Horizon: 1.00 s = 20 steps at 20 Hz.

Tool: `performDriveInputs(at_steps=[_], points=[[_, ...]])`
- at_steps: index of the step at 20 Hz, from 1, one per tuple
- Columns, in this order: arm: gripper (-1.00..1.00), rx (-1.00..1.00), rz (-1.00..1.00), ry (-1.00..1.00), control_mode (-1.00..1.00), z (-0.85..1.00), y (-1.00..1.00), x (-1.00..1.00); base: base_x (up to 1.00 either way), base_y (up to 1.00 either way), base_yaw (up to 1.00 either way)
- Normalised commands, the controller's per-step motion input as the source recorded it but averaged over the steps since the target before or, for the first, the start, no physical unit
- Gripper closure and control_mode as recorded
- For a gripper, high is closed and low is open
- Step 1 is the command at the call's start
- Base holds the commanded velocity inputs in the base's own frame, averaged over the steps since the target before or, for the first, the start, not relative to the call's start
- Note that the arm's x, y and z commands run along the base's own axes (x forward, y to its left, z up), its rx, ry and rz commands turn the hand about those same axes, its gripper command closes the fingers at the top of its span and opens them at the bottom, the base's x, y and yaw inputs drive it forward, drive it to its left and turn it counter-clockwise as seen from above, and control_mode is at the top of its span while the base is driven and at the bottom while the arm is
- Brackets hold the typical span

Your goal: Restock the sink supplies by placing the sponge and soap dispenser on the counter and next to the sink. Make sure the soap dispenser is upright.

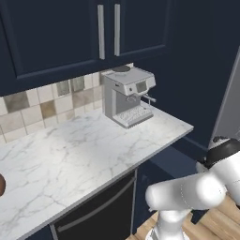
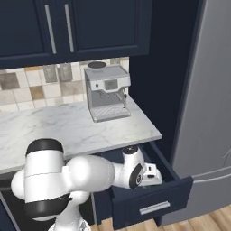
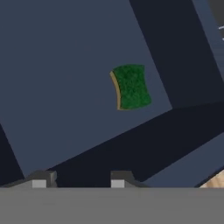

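Finds the sponge (image 3: 131,86) lying flat on the dark blue floor of the open drawer (image 2: 153,198), green face up, with its yellow layer showing as a thin strip along one edge; places it well ahead of the gripper (image 3: 82,179), apart from both tips and touching neither; shows the gripper open, its two dark fingertips (image 3: 43,178) rising low in the hand view with a wide gap between them and nothing pinched there; from the right base view, has the white arm (image 2: 85,173) bent low under the edge of the counter (image 1: 84,154), its hand reaching into that drawer just below the marble slab; sets the grey coffee machine (image 1: 126,96) at the far end of the counter, against the tiled backsplash (image 1: 37,108) and under the dark blue upper cabinets (image 1: 56,33); puts a tall grey fridge (image 2: 207,113) just beside the drawer, on its right; catches a brownish rounded sliver at the very left edge of the left base view, on the marble, seemingly the soap dispenser (image 1: 1,185), too cropped to tell whether upright.
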Motion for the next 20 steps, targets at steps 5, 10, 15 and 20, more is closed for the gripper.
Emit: performDriveInputs(at_steps=[5,10,15,20], points=[[-1.0,0.0,0.0,0.0,-1.0,-0.6,-0.31,-0.66,0.0,0.0,0.0],[-1.0,0.0,0.0,-0.01,-1.0,-0.55,-0.46,-0.95,0.0,0.0,0.0],[-1.0,0.0,0.0,-0.08,-1.0,0.5,-0.44,-0.1,0.0,0.0,0.0],[-1.0,0.0,0.0,-0.02,-1.0,0.17,-0.51,0.0,0.0,0.0,0.0]])
